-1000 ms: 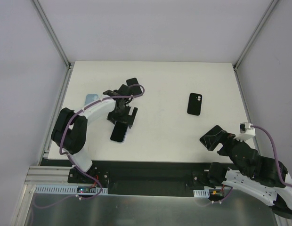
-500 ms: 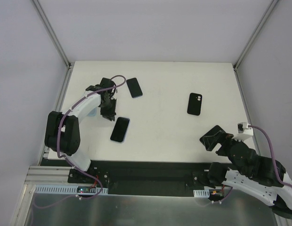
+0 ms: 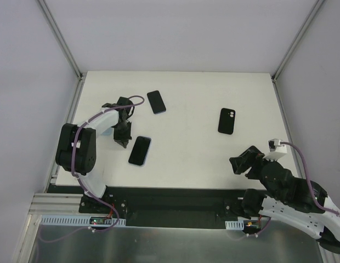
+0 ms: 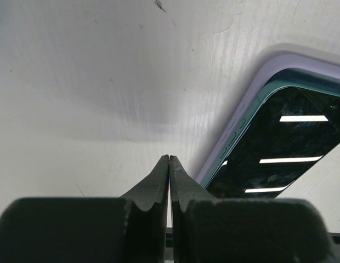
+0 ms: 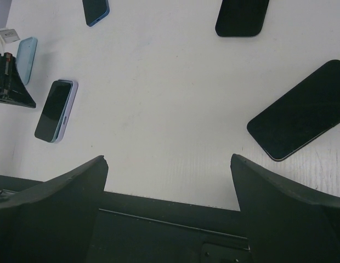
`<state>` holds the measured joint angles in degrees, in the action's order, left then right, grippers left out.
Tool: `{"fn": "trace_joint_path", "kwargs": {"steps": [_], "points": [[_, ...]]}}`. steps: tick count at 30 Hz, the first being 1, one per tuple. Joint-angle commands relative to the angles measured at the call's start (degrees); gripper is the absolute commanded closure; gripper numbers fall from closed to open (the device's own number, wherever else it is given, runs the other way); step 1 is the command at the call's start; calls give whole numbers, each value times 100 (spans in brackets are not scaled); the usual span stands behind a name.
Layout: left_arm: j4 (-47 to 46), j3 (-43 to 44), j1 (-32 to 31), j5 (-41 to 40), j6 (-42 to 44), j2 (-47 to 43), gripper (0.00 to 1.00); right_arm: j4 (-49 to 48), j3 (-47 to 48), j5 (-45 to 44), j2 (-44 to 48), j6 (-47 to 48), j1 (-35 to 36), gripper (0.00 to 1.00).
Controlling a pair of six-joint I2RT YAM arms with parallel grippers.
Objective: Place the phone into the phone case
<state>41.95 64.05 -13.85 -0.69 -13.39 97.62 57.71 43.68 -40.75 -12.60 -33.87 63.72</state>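
Left claw (image 4: 169, 160) was pinched together on nothing, tip at the table, with the teal phone (image 4: 279, 145) on top of its lilac case (image 4: 251, 90) just to its right; right claw (image 5: 169, 159) stood wide, empty.

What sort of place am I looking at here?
Probably a robot test booth in a lab: a white table boxed in by plain walls on metal posts, a left arm and right arm bolted at its edge, phones laid out.

The phone (image 3: 140, 150) lies on top of the phone case (image 4: 301, 59) — left hand (image 3: 124, 142) just left.
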Motion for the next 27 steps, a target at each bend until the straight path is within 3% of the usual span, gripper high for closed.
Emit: {"fn": "trace_joint_path", "kwargs": {"steps": [1, 8, 13, 18, 23, 25, 26, 27], "points": [[76, 29, 22, 24, -199, 64, 100, -471, 44, 129, -243, 126, 17, 3], [-468, -366, -21, 1333, -419, 55, 100, -524, -61, 261, -296, 73, 17, 3], [-785, -630, -328, 1633, -717, -24, 100, -673, -35, 392, -357, 169, 17, 3], [-1057, -833, -1206, 1528, -1252, -252, 100, -805, 9, 533, -708, 223, 17, 3], [-1234, -956, -1428, 1441, -1588, -708, 100, -1243, -26, 848, -1155, 363, 17, 3], [-1207, -1017, -1341, 1169, -1623, -937, 95, -1464, -44, 1016, -1349, 477, 17, 3], [-1198, -1052, -1262, 1046, -1649, -1173, 86, -1691, -35, 1165, -1594, 625, 17, 3], [-1207, -1096, -1165, 1027, -1719, -1289, 84, -1789, -18, 1218, -1736, 688, 17, 3]]}}
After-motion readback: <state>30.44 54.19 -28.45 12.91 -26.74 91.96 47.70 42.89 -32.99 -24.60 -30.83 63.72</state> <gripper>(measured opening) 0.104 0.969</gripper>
